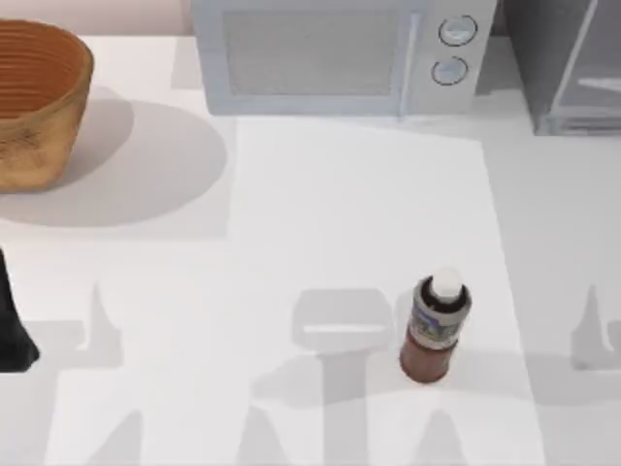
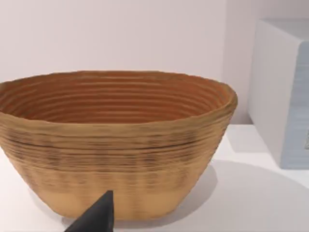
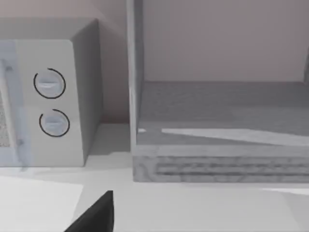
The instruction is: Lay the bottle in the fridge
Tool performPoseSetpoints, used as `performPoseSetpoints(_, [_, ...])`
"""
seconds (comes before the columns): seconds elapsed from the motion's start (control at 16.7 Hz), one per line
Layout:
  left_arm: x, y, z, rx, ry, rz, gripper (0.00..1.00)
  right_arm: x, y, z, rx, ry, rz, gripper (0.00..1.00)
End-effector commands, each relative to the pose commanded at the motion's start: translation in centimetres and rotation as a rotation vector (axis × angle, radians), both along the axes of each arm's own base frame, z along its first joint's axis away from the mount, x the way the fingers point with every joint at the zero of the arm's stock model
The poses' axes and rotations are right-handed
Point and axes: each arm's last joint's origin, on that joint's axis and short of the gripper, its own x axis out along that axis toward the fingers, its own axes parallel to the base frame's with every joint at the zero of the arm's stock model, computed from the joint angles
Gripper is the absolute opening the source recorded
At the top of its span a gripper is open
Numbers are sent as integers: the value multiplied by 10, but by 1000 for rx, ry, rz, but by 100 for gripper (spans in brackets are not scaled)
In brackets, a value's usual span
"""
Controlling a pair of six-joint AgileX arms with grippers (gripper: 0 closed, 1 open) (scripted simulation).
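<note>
At the far left of the table we see a woven basket (image 1: pixel 34 102), and our left gripper (image 1: pixel 12 330) sits parked at the left edge in front of it; we cannot tell how its jaws stand. Further right along the back stands the microwave (image 1: pixel 330 53). Right of centre and nearer us, the bottle (image 1: pixel 435 328) stands upright on the white table (image 1: pixel 291 214), nothing touching it. Back right, the fridge (image 1: pixel 568 63) stands open, interior visible in the right wrist view.
</note>
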Motion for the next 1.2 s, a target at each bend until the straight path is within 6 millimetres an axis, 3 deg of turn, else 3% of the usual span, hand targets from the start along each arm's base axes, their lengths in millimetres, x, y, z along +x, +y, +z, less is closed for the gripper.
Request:
performPoseSetpoints(0.54, [0, 0, 0, 0, 0, 0, 100, 17, 14, -2, -9, 26, 138, 100])
performPoseSetpoints(0.9, [0, 0, 0, 0, 0, 0, 100, 38, 44, -20, -30, 87, 367, 100])
performPoseSetpoints(1.2, [0, 0, 0, 0, 0, 0, 100, 43, 71, -43, -50, 137, 561, 100])
